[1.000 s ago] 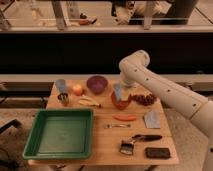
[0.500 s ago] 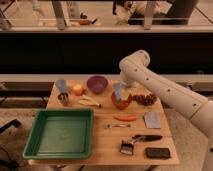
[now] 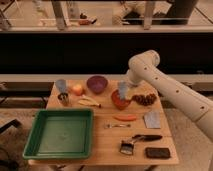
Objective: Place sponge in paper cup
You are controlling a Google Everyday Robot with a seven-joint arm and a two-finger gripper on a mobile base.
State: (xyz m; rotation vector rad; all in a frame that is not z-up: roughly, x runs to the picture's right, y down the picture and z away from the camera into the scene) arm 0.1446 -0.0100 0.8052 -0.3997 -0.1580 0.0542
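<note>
The paper cup point(image 3: 61, 85), pale blue-grey and tapered, stands upright at the table's back left. A shorter shiny metal cup point(image 3: 64, 99) stands just in front of it. My gripper point(image 3: 122, 91) points down into or just above a red-orange bowl point(image 3: 120, 102) at the table's back middle-right, far to the right of the paper cup. A flat grey rectangular pad point(image 3: 152, 120), possibly the sponge, lies on the table right of and in front of the bowl. I cannot tell what is inside the bowl under the gripper.
A green tray point(image 3: 60, 132) fills the front left. Between the cup and my gripper are an apple point(image 3: 77, 90), a purple bowl point(image 3: 96, 83) and a banana point(image 3: 90, 103). Grapes point(image 3: 145, 99), a carrot point(image 3: 125, 117), a brush point(image 3: 134, 143) and a black block point(image 3: 156, 152) lie on the right.
</note>
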